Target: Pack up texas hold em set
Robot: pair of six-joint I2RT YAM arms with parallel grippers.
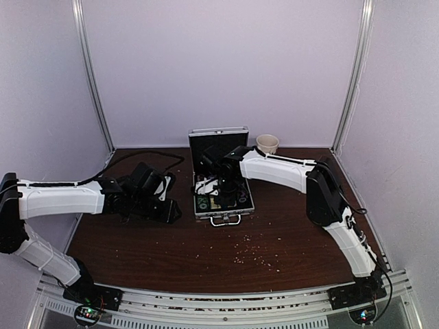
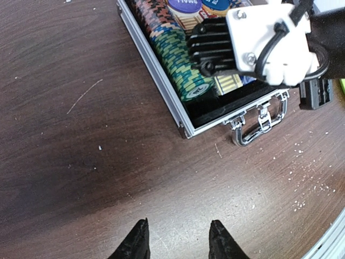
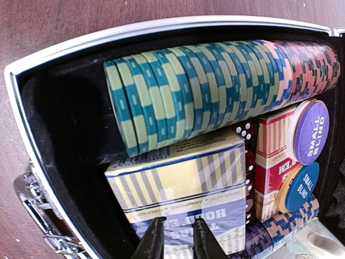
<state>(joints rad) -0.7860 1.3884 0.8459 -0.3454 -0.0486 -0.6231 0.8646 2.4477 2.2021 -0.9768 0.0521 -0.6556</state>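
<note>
Two arms work around the open silver case (image 1: 221,199). The left gripper (image 2: 178,226) hangs to the case's left over the table (image 2: 81,162), its fingers spread and empty. The right gripper (image 3: 179,226) is down inside the case, its fingers narrowly parted and clamping nothing, just over the blue-and-tan card box (image 3: 183,178). The box lies in the case beside a long row of coloured chips (image 3: 215,91), with tiny red dice (image 3: 243,129) at its end.

Brushed-metal case (image 2: 153,75), matt black lining (image 3: 64,135), dark wood-grain table (image 2: 81,162)
</note>
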